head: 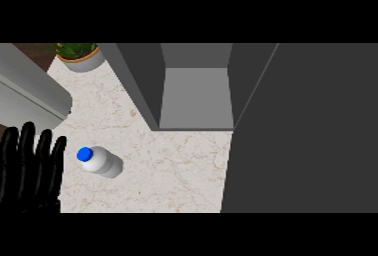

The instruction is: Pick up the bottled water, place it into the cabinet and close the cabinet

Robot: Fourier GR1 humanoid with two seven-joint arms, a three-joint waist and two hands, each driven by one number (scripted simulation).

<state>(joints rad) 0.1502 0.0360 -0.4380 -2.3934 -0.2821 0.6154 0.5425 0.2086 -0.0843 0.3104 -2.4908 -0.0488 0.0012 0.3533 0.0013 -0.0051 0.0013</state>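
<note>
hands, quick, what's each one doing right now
Left hand: open, fingers straight up at the view's left edge, holding nothing, beside the water bottle.
Right hand: not in view.

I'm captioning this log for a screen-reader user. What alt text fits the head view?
A bottled water with a blue cap stands on the marble counter, in front of an open grey cabinet whose door swings out at the right. The robot's left hand rests open at the left edge beside the bottle, not touching it; a potted plant sits at the back.
</note>
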